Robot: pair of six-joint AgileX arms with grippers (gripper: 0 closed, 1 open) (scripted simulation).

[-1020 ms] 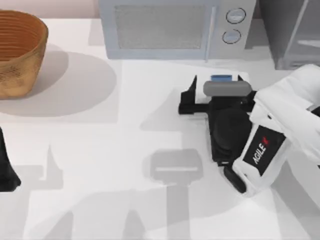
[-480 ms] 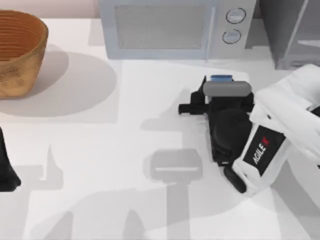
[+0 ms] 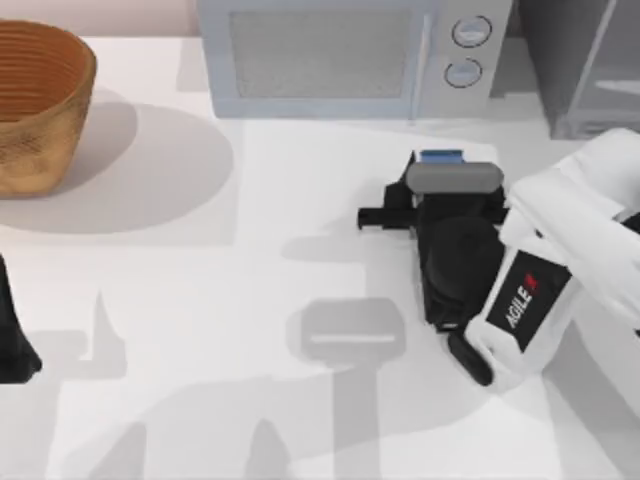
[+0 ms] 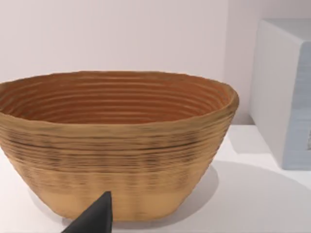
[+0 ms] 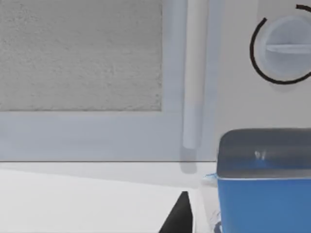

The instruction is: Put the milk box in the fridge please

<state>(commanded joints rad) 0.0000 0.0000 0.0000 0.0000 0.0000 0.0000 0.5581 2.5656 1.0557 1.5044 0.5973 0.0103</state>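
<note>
Right of centre in the top view, the right tool sits low over the white surface, just in front of the microwave, with its dark fingers pinched in narrow against the milk box, of which a sliver of blue top peeks out beyond the grey wrist housing. From the right wrist view the milk box stands upright at the lower right of the frame, blue body under a greyish cap, with one dark fingertip just beside it and the microwave's dial close behind. The grip appears closed on the carton, though the contact itself is hidden under the wrist, so it may be shallow. The main risk from here is a slip or a tilt on lifting if the fingers hold only a corner; the carton could also knock the microwave front, which is very near, as the arm swings. The fridge stands at the upper right of the top view, close by, and its lighter door frame could catch the box if the approach comes in too wide. The left tool is parked at the left edge, near the wicker basket, its state not clear to me.
</note>
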